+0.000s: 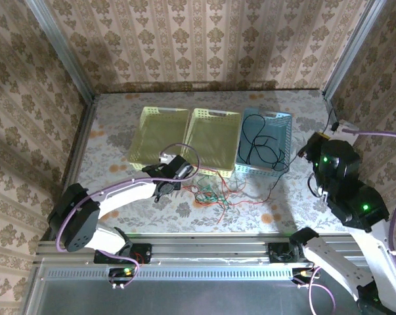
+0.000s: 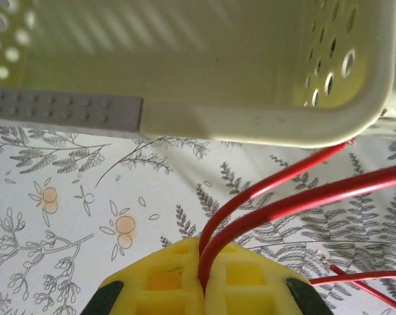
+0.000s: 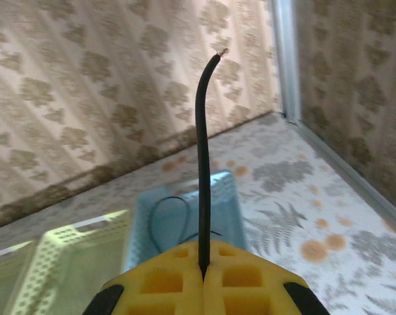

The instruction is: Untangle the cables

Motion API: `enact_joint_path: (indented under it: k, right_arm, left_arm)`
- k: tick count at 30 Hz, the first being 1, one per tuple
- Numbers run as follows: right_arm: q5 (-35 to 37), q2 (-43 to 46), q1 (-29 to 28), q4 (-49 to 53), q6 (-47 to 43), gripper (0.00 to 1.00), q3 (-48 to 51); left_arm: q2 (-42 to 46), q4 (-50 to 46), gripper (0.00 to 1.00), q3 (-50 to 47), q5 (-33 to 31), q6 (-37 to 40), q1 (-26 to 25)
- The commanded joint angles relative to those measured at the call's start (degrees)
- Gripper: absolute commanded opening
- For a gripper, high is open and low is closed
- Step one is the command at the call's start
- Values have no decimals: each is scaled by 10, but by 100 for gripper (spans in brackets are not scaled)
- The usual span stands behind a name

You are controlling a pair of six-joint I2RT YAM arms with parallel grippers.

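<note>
Both arms (image 1: 129, 191) are white with black joints (image 1: 339, 167), lilac cables (image 1: 381, 134) and yellow-padded tools (image 2: 202, 266) (image 3: 202, 266).

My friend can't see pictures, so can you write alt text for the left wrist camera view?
The yellow left gripper is shut on a loop of red cable, whose two strands curve up and away to the right. Behind it is the rounded corner of a pale yellow basket with holes in its side, standing on a table covered in a flower and fern pattern.
</note>
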State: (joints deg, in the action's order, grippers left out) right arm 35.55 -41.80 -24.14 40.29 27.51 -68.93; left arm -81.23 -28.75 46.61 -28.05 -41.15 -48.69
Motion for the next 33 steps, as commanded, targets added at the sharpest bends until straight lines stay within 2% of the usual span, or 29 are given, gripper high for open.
enact_joint_path:
  k: [1, 4, 13, 18, 23, 27, 33]
  right_arm:
    - [0, -24, -34, -68, -51, 0, -48]
    - [7, -55, -51, -120, -81, 0, -81]
    - [59, -159, -50, -248, -204, 0, -162]
    - [97, -248, -37, -233, -230, 0, -216]
    - [107, -324, -10, -226, -230, 0, -228]
    - [126, -369, 1, -251, -227, 0, -196]
    - [183, -420, 5, -223, -200, 0, -150]
  left_arm:
    - [3, 13, 0, 8, 5, 17, -1]
    - [-4, 9, 0, 9, 6, 15, -2]
    - [-12, -16, 0, 5, -3, 7, -7]
    - [-13, -17, 0, 3, -4, 6, -7]
    - [-18, -18, 0, 6, -3, 10, -9]
    - [-20, -21, 0, 12, -3, 15, -9]
    - [-16, -25, 0, 13, -5, 13, -9]
